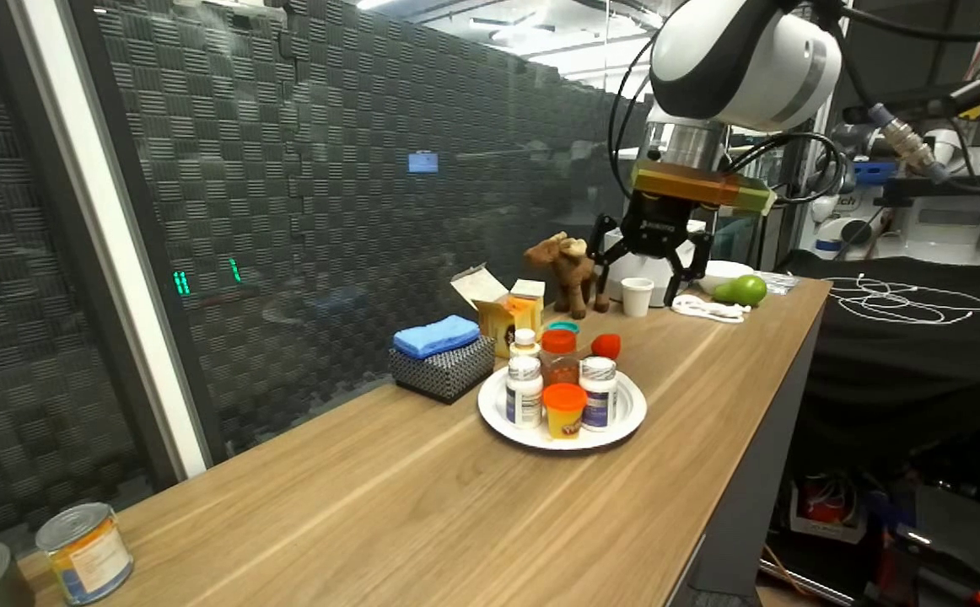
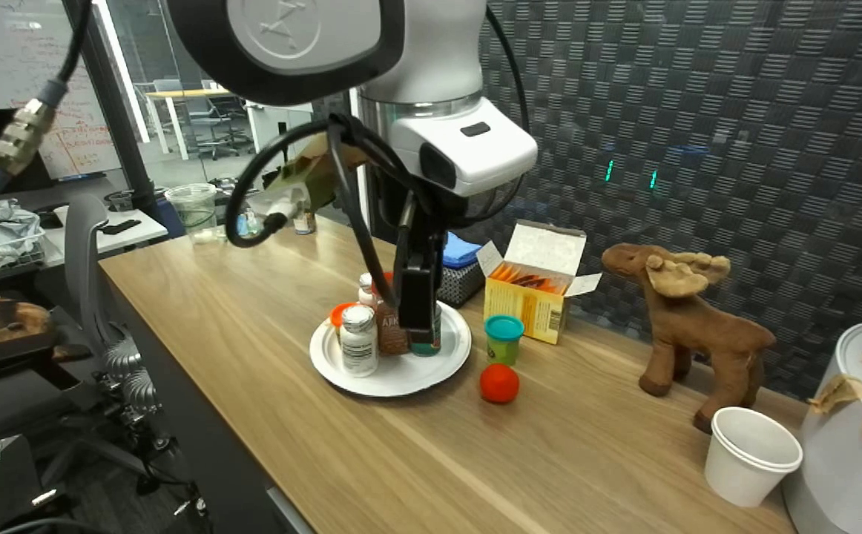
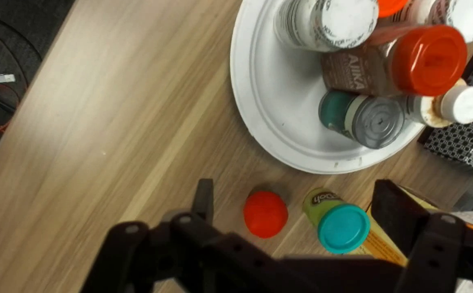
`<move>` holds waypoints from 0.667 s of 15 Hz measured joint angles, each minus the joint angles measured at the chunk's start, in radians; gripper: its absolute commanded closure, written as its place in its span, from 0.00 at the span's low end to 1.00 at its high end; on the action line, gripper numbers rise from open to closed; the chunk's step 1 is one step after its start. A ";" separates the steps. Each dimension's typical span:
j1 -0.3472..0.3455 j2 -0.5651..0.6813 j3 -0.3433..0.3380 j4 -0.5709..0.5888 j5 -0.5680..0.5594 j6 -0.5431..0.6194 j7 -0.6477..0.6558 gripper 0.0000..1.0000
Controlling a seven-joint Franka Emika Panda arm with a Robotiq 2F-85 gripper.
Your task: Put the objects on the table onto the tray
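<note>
Wood-grain table (image 1: 422,497) stands before a dark wall (image 1: 330,169) with a woven-pattern texture. An exterior view gives you a green pear (image 1: 743,291) at far right and a labelled can (image 1: 89,556) at near left, both outside the wrist view. The wrist view shows you the gripper (image 3: 294,191) with a round red object (image 3: 266,214) and a teal-lidded tub (image 3: 338,224) framed between its fingers; both rest on the table, just beside the white plate (image 3: 285,134). In an exterior view, the gripper partly covers the green canister (image 2: 431,347) on the plate; the wrist view gives you its round grey top.

Note the plate's ridged rim. The red-lidded jar (image 3: 423,61) on it has see-through walls; the white bottles (image 3: 330,24) are cylinders. In an exterior view, left of the plate, a patterned black box (image 1: 448,368) carries a folded blue cloth (image 1: 437,335); beyond it stands a brown plush moose (image 1: 572,274).

In both exterior views, the white arm (image 1: 794,67) reaches down from above. The gripper points at the table, raised clear of it, jaws spread wide.
</note>
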 measured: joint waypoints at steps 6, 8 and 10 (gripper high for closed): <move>-0.019 0.116 -0.009 0.144 0.025 -0.003 -0.001 0.00; -0.019 0.170 -0.005 0.216 0.038 -0.015 -0.008 0.00; -0.019 0.225 -0.001 0.294 0.045 -0.051 -0.014 0.00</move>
